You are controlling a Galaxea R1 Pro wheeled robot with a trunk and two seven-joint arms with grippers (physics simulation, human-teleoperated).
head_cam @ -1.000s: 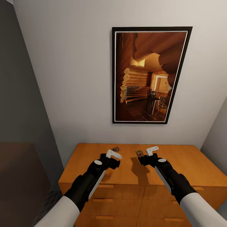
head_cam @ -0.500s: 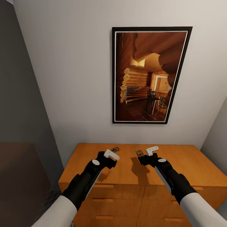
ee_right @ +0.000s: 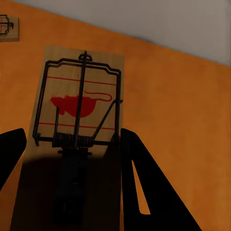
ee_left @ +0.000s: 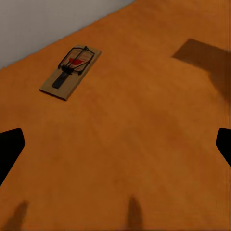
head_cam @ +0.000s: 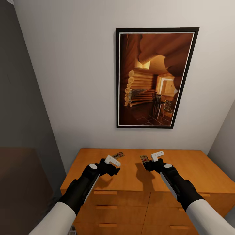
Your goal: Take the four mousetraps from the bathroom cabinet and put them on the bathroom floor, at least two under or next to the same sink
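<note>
Two mousetraps show on the orange-brown cabinet (head_cam: pixel 192 169). One mousetrap (head_cam: pixel 118 154) (ee_left: pixel 71 71) lies flat near the back wall, ahead of my left gripper (head_cam: pixel 111 165) (ee_left: pixel 115 149). That gripper hovers above the cabinet top, open wide, with nothing between its fingertips (ee_left: pixel 9 150). The other mousetrap (head_cam: pixel 144 158) (ee_right: pixel 79 120), a tan board with a black wire and a red mouse print, sits between the fingers (ee_right: pixel 139 183) of my right gripper (head_cam: pixel 148 162) (ee_right: pixel 72 139). The right gripper is shut on its long edges, a little above the top. A little of the bathroom floor is in view at the lower left.
A framed picture of a log-cabin room (head_cam: pixel 156 77) hangs on the white wall behind the cabinet. Drawer fronts with bar handles (head_cam: pixel 108 192) face me below the top. A grey wall (head_cam: pixel 19 114) stands at the left and another wall (head_cam: pixel 227 143) at the right.
My left arm has drawn back and to the left, uncovering the flat mousetrap by the wall. The right arm and its mousetrap have stayed in place.
</note>
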